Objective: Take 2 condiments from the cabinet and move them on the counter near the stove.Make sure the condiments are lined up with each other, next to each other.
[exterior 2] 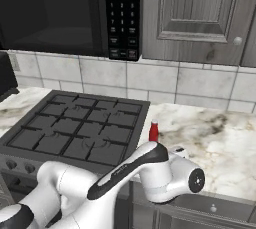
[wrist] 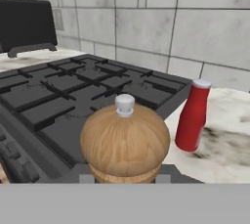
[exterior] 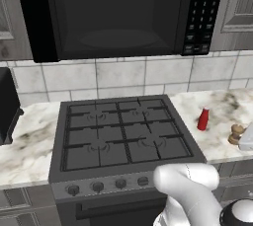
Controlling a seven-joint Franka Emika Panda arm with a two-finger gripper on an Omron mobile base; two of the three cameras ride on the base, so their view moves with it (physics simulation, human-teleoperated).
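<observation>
1. Left base view: red bottle (exterior: 203, 119) is seen upright on the tabletop (exterior: 217, 136), just right of the stove (exterior: 123, 131). Shaker (exterior: 236, 133) is seen near it, further right and nearer the front edge, beside the white hand at the frame edge. Contact with the tabletop cannot be told.
2. Right base view: bottle (exterior 2: 153, 132) top is seen behind the forearm, close to the stove's (exterior 2: 75, 128) right edge. Long axis vertical, cap up.
3. Hand view: shaker (wrist: 125, 142) is seen close up, knob up, axis vertical, taken to be pinched by the hand low on its body; fingers are hidden. Bottle (wrist: 192, 116) stands apart, up and to the right in this view.
4. Handling, judged: shaker is stiff wood, light, rounded, so the narrow waist under the dome is the safest hold. Bottle is light, slim, easily tipped; mid-body is the best hold.
</observation>
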